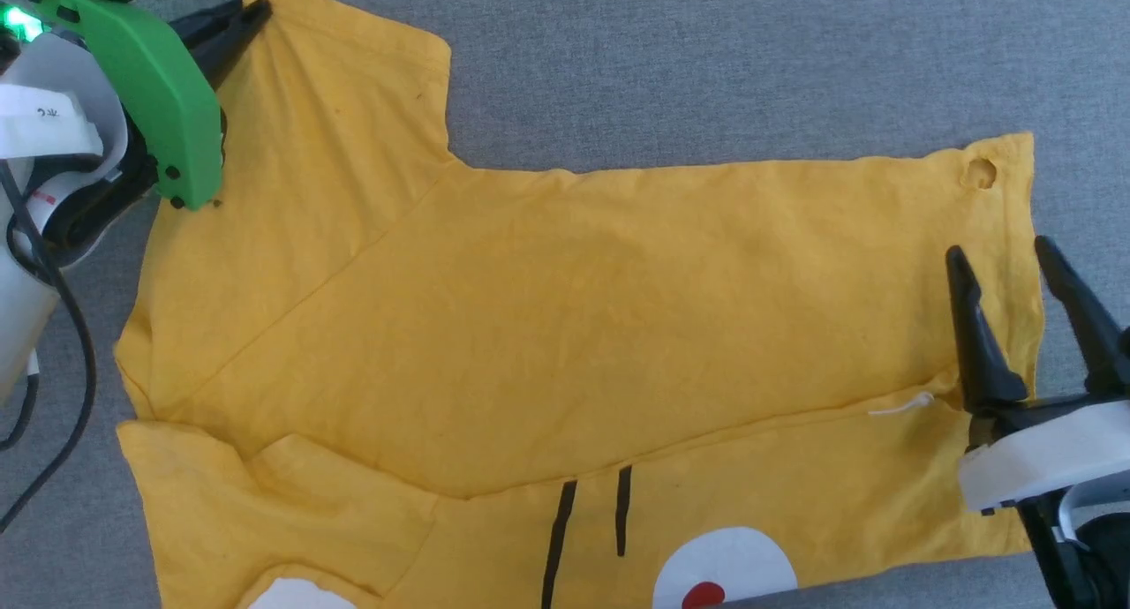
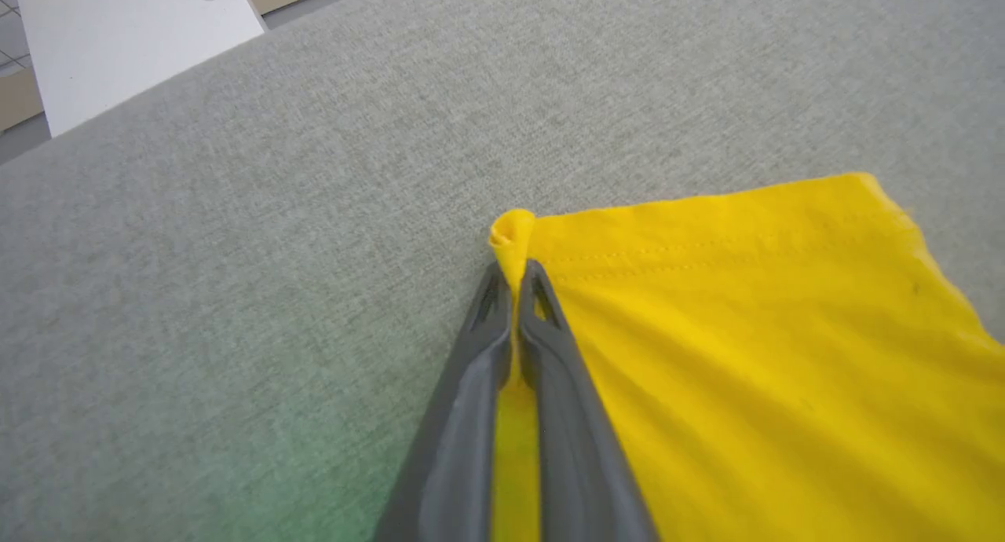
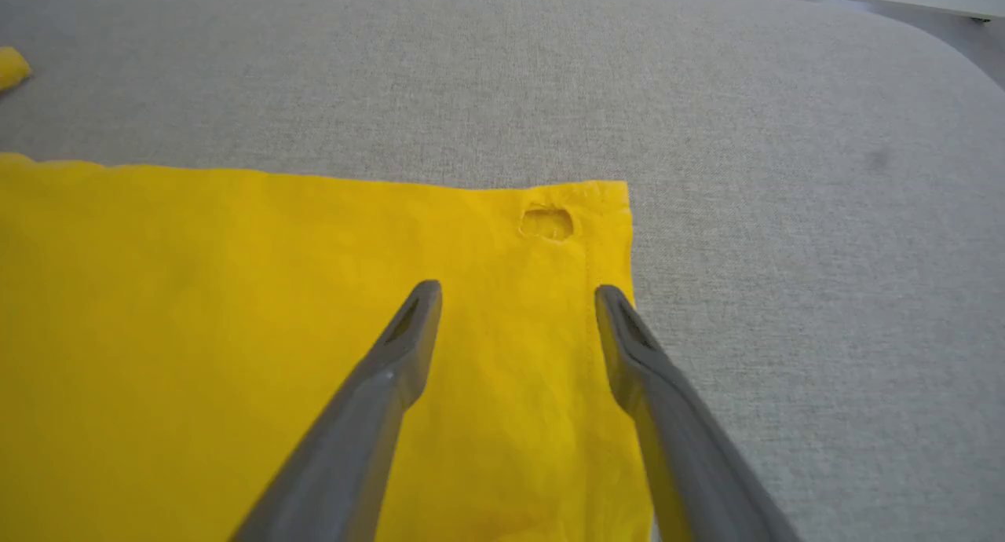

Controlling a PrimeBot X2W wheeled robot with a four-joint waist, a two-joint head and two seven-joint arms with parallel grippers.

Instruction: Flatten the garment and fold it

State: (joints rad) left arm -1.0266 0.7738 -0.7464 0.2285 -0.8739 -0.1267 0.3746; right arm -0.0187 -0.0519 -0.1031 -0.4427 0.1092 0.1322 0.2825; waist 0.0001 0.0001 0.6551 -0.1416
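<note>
I see the garment (image 1: 565,309) spread flat on the grey surface (image 1: 706,62), filling the middle and bottom of the head view. My left gripper (image 2: 514,273), upper left in that view, is clamped on its sleeve corner. My right gripper (image 1: 1002,251), at the right edge, is spread wide over the hem, holding nothing.

The garment (image 1: 565,327) is soft, matt yellow cloth, a fine knit with stitched hems; its printed patches look flat and smooth. The worktop (image 1: 706,62) is covered in grey woven fabric, coarse-grained and dull. The left gripper (image 2: 514,279) and right gripper (image 3: 518,293) have fingers (image 3: 369,401) of dark smooth plastic with a faint sheen; the green housing (image 1: 168,88) is glossier plastic.
</note>
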